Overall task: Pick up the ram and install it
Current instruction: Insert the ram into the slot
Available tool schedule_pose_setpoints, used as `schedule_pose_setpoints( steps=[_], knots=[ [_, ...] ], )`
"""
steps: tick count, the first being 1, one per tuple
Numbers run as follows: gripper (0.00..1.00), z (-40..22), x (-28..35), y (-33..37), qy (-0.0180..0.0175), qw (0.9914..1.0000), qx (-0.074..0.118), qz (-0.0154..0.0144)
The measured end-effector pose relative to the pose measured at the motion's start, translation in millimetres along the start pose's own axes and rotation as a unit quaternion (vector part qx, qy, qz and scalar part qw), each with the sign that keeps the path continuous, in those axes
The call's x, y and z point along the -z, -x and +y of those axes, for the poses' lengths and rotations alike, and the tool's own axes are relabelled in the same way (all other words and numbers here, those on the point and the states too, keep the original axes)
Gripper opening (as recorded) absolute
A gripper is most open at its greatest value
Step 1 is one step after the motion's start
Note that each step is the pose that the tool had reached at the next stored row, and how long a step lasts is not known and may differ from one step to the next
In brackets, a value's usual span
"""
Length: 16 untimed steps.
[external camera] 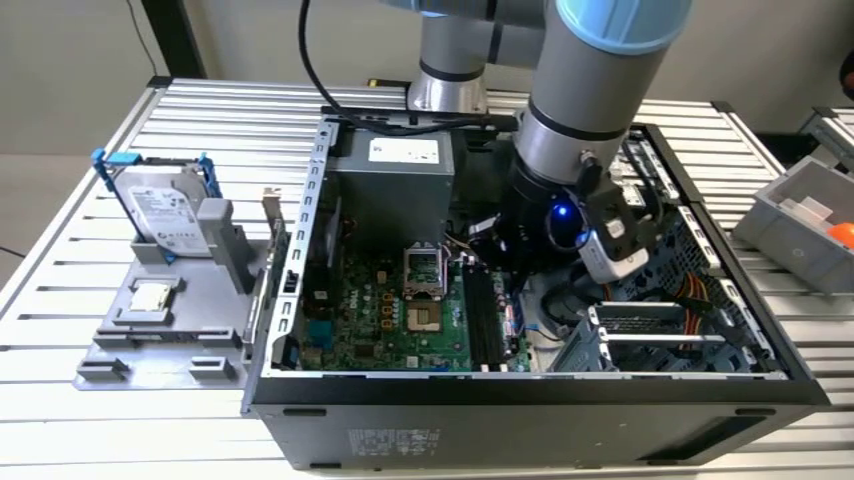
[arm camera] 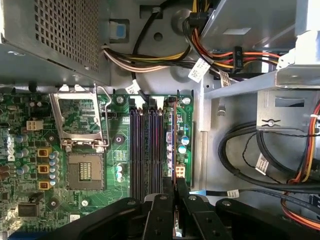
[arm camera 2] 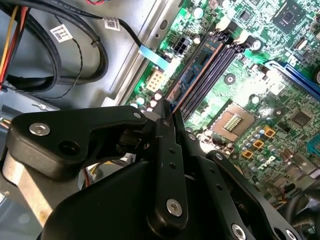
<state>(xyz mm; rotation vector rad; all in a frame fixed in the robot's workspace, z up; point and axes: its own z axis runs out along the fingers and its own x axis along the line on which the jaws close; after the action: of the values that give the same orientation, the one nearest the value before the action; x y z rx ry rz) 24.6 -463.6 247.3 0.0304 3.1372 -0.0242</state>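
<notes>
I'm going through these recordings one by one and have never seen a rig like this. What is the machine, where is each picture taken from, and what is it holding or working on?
The grey and blue column in the exterior view is a robot arm reaching down into an open computer case that lies on a slatted metal table. That picture comes from a camera standing off the arm. The other two come from cameras riding near the arm's wrist, looking past the black gripper at the green motherboard.

In both wrist views the gripper's fingers are closed on the ram, a thin dark stick held on edge, lined up along the row of long memory slots. Whether it is fully seated cannot be told.

Beside the case, on a grey holder, stand a hard drive in a blue frame and a small silver processor chip.
</notes>
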Motion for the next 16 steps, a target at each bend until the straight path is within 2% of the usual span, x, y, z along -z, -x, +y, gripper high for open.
schedule_pose_setpoints(
  steps=[10,16],
  knots=[
    [0.0,-1.7,-9.5,0.0,-0.0002,1.0,0.0,0.0003],
    [0.0,-1.8,-10.0,0.0,-0.0002,1.0,0.0,0.0005]
  ],
)
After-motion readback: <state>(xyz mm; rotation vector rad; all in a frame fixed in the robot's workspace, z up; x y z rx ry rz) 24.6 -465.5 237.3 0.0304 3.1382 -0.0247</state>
